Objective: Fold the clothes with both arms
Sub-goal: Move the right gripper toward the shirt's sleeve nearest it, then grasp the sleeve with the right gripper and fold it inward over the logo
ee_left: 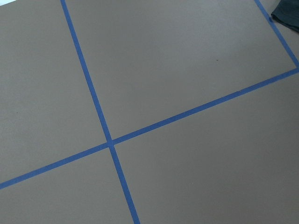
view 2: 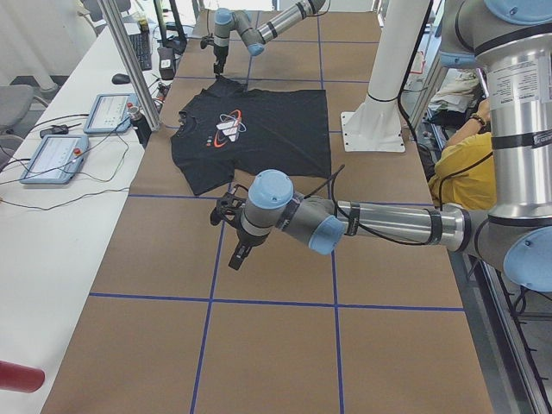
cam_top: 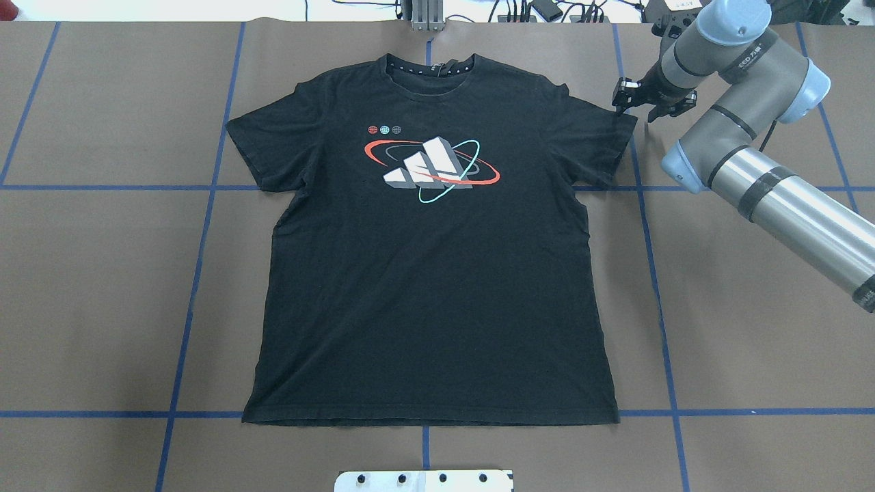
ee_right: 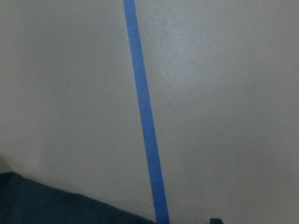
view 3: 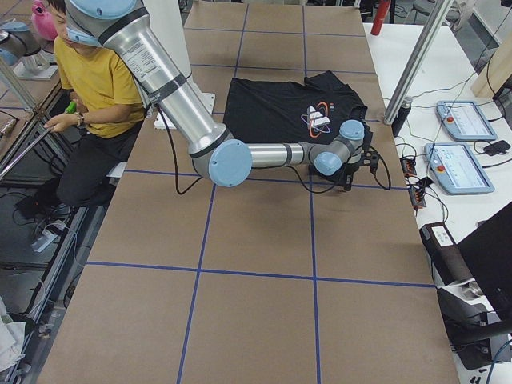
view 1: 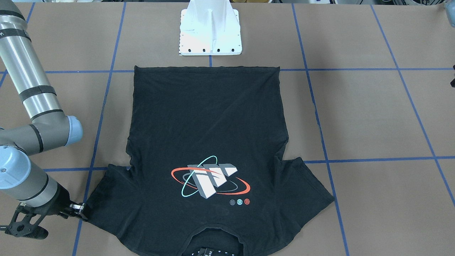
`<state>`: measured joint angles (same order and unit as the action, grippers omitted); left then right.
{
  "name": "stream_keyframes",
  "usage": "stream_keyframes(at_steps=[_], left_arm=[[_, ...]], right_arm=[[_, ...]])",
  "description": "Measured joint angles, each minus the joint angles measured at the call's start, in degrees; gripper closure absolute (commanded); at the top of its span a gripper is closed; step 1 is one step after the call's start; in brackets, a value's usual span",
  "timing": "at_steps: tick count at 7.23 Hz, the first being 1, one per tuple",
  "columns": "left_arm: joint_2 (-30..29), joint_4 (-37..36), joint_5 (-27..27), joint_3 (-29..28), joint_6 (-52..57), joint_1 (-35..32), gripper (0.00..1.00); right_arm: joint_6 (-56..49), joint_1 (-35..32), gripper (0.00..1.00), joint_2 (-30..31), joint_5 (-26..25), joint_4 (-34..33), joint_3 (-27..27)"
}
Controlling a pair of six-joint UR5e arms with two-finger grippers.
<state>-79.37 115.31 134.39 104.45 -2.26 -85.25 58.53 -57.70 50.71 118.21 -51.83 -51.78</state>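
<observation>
Lying flat on the brown table, which is crossed by blue tape lines, a black T-shirt faces logo up, with its collar away from the robot. The right arm reaches toward one sleeve. The right gripper touches the sleeve's tip, and its jaws are apart, but I cannot tell whether they are moving. The left gripper hovers over the tabletop, apart from the shirt, and its jaws are wide open.

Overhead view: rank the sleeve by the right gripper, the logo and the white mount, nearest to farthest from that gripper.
1. Sleeve, just beside the right gripper, on the view's right.
2. Logo, on the chest, mid-table.
3. White mount, at the view's bottom edge, on the robot's side.
</observation>
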Motion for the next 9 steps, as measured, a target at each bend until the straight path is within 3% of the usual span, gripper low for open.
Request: stream_keyframes(at_steps=[5, 9], left_arm=[[0.0, -0.1, 0.0, -0.1, 0.0, 0.0, 0.0], [0.0, -0.1, 0.0, -0.4, 0.0, 0.0, 0.0]], right_arm=[[1.4, 0.0, 1.0, 0.7, 0.4, 0.0, -3.7], [13.5, 4.9, 1.0, 2.5, 0.3, -2.4, -18.2]])
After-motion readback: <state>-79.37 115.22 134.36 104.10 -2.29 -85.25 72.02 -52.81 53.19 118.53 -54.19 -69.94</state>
